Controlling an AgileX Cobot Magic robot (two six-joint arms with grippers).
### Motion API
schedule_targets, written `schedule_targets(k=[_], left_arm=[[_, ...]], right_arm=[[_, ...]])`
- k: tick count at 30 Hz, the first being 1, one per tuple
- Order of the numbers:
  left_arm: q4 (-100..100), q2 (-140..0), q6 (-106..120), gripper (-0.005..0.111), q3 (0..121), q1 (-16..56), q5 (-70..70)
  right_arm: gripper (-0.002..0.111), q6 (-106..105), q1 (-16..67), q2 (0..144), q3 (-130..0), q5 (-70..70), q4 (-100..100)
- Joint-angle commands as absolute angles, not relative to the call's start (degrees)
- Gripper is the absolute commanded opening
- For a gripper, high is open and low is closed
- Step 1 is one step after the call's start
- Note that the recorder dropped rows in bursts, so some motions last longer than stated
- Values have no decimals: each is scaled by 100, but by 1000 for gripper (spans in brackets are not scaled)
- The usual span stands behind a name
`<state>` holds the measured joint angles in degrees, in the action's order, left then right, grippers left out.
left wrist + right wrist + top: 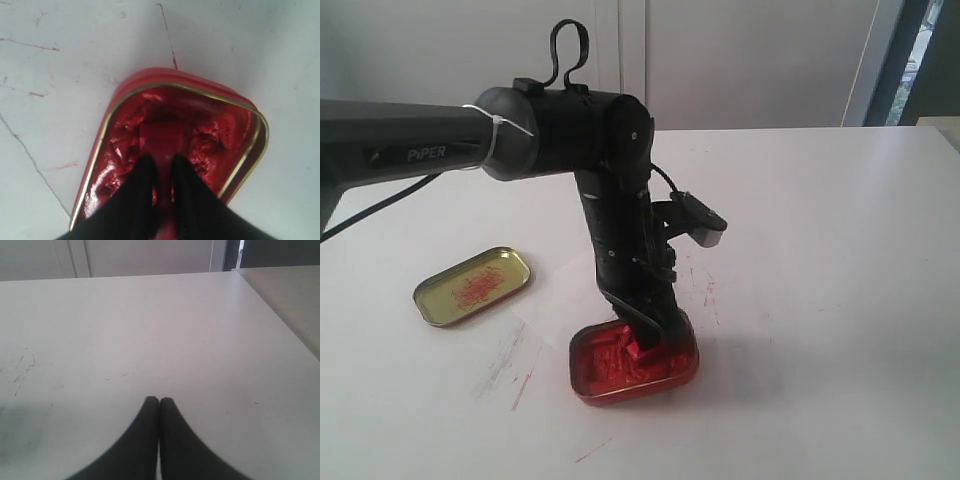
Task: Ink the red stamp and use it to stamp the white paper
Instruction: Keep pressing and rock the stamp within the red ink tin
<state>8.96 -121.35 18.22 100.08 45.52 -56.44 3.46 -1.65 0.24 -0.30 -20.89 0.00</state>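
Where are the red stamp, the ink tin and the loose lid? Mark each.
red stamp (pixel 161 136), left wrist view, its block-shaped body.
ink tin (pixel 620 394), exterior view, its front wall.
loose lid (pixel 438 302), exterior view, bare inner floor.

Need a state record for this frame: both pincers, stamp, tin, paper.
left pincer: shut on the red stamp, lowered into the ink tin
red stamp: base down in the red paste
ink tin: open; lid lies apart on the table
white paper: flat between lid and tin, not touched
right pincer: shut, holding nothing, above the table
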Motion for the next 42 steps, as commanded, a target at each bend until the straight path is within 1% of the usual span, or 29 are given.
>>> schedule_targets(k=[1, 22, 29, 42], left_arm=[[937, -12070, 1780, 0, 10074, 4607, -5832], [928, -12057, 1780, 0, 10074, 4607, -6068], [842, -12057, 1757, 0, 10597, 4607, -6426], [828, -12057, 1660, 0, 10666, 4607, -6525]], right_arm=[[0, 373, -172, 0, 0, -2012, 0], [0, 373, -172, 0, 0, -2012, 0], [0, 373, -172, 0, 0, -2012, 0], [0, 373, -172, 0, 0, -2012, 0]])
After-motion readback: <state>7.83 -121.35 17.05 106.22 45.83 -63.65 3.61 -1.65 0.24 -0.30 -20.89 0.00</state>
